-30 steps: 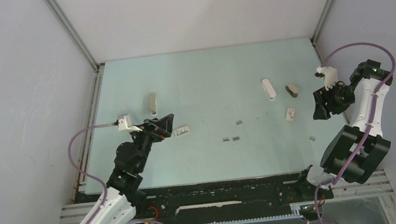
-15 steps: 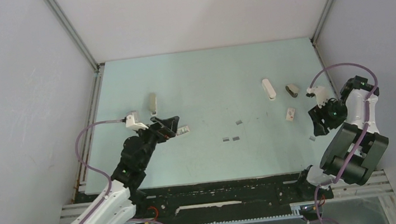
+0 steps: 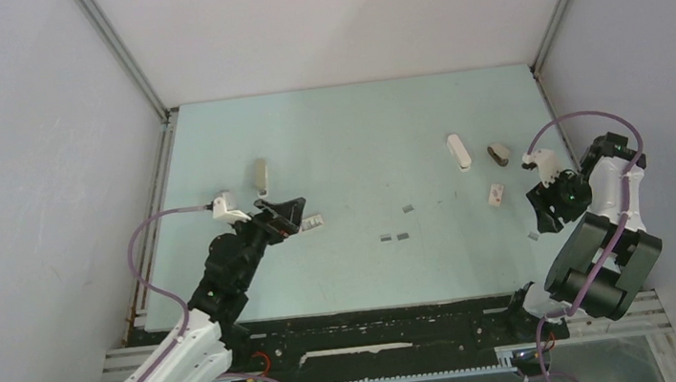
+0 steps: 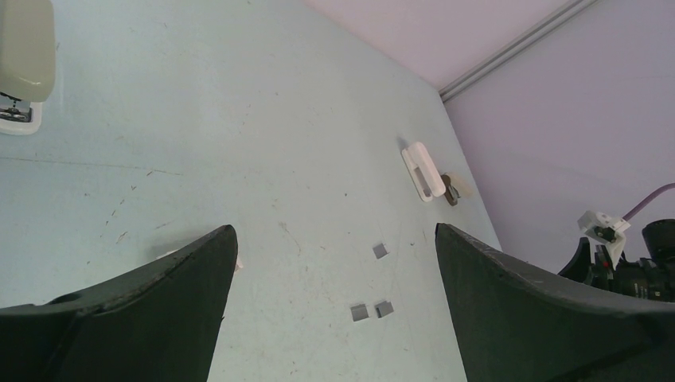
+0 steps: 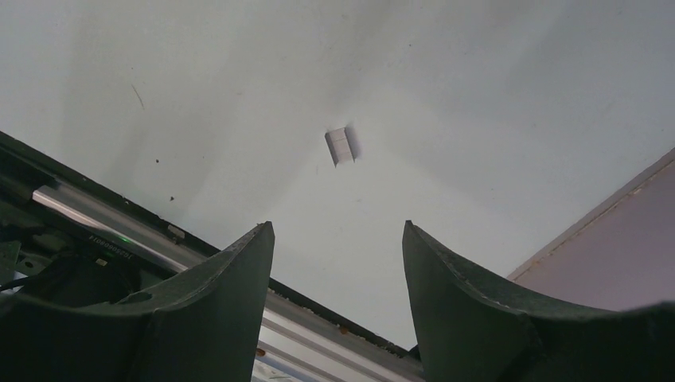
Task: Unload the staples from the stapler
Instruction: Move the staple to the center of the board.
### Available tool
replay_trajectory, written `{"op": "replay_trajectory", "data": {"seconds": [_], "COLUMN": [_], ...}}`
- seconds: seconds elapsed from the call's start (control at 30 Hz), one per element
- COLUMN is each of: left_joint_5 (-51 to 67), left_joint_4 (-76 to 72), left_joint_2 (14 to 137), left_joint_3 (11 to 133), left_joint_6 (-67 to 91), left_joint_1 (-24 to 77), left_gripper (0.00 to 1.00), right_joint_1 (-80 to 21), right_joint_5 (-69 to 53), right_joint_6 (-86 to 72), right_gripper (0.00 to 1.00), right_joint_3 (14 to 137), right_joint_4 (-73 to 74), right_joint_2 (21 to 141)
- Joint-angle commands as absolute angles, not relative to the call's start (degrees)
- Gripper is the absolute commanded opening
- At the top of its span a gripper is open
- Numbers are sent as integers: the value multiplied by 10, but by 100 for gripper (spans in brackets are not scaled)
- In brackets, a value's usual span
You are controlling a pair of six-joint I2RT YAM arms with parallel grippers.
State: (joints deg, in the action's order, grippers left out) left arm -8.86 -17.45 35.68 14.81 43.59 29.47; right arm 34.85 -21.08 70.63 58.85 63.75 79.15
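A pale green table (image 3: 355, 122), seen from above, with a robot gripper over each side.

The left gripper (image 4: 334, 232) hovers over the left part of the table. Its fingers are spread as wide as they go, with nothing between them. The right gripper (image 5: 338, 229) hangs low near the right edge, fingers parted and holding nothing.

A beige-grey bar (image 3: 260, 174) lies beyond the left gripper, slightly to its left.

The stapler (image 3: 457, 151) is small, bright white and oblong. It lies flat on the table, well to the right of the left gripper. From the right gripper it is farther back and to the left. Neither gripper touches it.

Just beside the stapler, on the side nearer the right gripper, sits a small beige and brown piece (image 3: 499, 153). A small white box (image 3: 496, 194) lies between the right gripper and the stapler. A small white flat piece (image 3: 312, 222) lies just beside the left gripper's fingers, on their right.

The staples (image 3: 403, 235) lie loose on the table as tiny grey strips. Two lie side by side with a third just beyond them, all to the right of the left gripper, between it and the stapler's side of the table. One more strip (image 5: 341, 146) lies directly ahead of the right gripper's open fingers.
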Motion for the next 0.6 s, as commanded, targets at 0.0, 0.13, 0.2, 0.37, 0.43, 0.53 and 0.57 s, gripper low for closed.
{"op": "replay_trajectory", "data": {"seconds": [0.0,0.13,0.2,0.37,0.43,0.53,0.57], "left_joint_5": [-92,-91,-91,-89,-89,-92,-91], "left_joint_4": [-188,-189,-190,-190,-191,-192,-192], "left_joint_2": [365,372,375,381,382,383,383], "left_joint_3": [177,180,182,184,183,181,181], "left_joint_6": [448,450,451,452,452,456,456], "left_joint_1": [292,292,292,292,292,292,292], "left_gripper": [100,100,100,100,100,100,100], "right_joint_1": [352,354,355,358,358,359,358], "right_joint_5": [-217,-218,-218,-218,-215,-212,-212], "right_joint_6": [726,730,733,743,747,753,755], "right_gripper": [70,69,69,70,70,70,70], "right_joint_3": [590,589,589,589,590,589,589], "right_joint_4": [632,632,632,635,636,636,636], "right_joint_2": [779,778,778,780,781,780,781]}}
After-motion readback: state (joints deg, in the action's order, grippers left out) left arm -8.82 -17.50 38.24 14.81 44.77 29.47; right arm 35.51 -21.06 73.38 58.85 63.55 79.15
